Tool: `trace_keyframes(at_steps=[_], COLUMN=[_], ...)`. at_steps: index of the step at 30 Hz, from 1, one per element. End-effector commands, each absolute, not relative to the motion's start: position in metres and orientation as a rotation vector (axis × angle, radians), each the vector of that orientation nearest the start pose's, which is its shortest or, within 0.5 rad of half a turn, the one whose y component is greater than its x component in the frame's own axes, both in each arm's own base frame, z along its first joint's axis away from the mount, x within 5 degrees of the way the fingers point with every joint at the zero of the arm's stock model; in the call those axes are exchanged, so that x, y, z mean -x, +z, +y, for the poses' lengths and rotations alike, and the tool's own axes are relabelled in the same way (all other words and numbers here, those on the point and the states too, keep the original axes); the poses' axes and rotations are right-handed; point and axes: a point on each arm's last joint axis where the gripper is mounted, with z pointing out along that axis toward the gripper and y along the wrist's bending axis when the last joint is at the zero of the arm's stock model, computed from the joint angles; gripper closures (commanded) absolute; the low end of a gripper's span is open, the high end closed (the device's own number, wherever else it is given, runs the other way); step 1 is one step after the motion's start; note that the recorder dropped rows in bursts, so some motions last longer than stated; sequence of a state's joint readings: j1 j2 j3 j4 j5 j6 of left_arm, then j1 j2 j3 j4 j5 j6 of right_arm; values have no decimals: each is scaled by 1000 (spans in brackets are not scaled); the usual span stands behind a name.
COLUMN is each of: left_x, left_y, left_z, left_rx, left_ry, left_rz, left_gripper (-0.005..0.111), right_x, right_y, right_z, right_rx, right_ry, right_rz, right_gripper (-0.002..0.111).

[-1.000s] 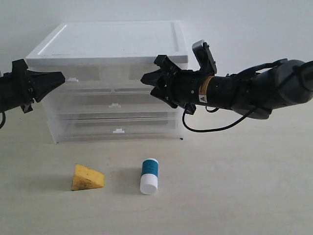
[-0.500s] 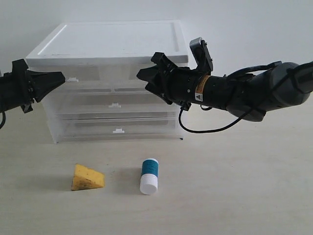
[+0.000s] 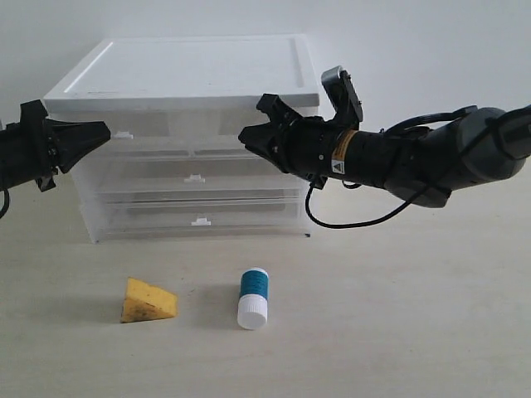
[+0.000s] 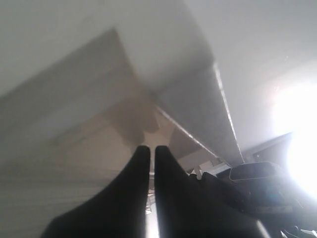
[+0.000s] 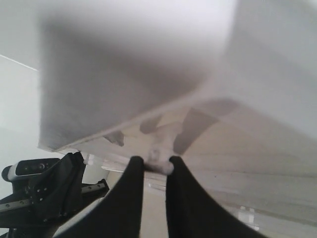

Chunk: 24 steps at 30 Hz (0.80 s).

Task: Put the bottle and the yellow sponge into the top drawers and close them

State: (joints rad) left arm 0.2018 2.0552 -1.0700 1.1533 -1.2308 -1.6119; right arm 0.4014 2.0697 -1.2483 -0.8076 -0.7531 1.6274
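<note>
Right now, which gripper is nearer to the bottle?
Right. The right gripper is at the top drawers, roughly above and behind the bottle; the left gripper hangs by the cabinet's left edge, farther off sideways.

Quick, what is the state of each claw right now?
Left claw: closed, holding nothing.
Right claw: closed on the white drawer handle.

The right arm (image 3: 431,157) is a thick, rounded black tube that turns dark grey toward its far joint. An orange-yellow band (image 3: 355,143) rings it beside a white label (image 3: 338,165) bearing a warning triangle. A black cable (image 3: 357,220) loops beneath it, and a small camera box (image 3: 344,93) sits on top. The left arm (image 3: 25,153) is matte black too. The right pincer (image 3: 246,133) and left pincer (image 3: 106,130) carry smooth, tapering black fingers (image 5: 188,203).
</note>
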Motion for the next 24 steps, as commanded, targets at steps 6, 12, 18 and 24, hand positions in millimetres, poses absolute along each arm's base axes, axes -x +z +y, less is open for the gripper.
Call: trace_keyframes(at_steps=[6,12,18,24], left_x=[-397,-397,-397,-397], left_y=[175,175,174,174], left_z=[1,1,1,1], left_rx=[173,171,167,167], left_ry=[-1387,-1387,-1387,-1387], left_rz=[1760,1761,1765,1765], left_gripper=[103,103,103,103], right_x=[-376,-362,-351,-343], right_y=[188,171,169,168], right_z=[218,214,216,218], right_rx=[45,71,172,286], right_ry=[1552,1551,1608,1641], right_rz=[1897,1944,1945,1958], right_gripper=[108,108,108,108])
